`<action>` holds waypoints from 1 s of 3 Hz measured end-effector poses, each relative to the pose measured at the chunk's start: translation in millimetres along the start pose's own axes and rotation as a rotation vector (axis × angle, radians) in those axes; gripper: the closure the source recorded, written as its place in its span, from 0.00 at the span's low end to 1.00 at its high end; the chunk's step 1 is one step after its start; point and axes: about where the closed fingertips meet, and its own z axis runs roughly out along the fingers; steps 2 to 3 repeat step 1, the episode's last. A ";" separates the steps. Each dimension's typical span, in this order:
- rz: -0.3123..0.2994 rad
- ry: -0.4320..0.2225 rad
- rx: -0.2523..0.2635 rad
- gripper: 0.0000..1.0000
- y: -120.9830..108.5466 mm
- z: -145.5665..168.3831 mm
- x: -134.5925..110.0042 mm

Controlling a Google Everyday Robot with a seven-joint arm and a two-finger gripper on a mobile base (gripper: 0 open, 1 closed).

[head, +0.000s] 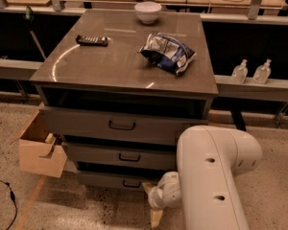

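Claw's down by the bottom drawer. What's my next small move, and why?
Probably ease the claw up and left toward the handle of the bottom drawer. The claw hangs near the floor, below and to the right of that handle, apart from it.

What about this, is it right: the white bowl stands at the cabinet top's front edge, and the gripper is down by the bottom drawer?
Not quite. The camera view shows the white bowl at the back edge of the cabinet top, not the front. The rest holds: the gripper is down low by the bottom drawer.
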 end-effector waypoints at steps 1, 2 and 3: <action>0.001 0.000 0.000 0.00 -0.2 0.0 0.2; 0.001 0.000 0.000 0.00 -0.2 0.0 0.2; 0.001 0.000 0.000 0.00 -0.2 0.0 0.2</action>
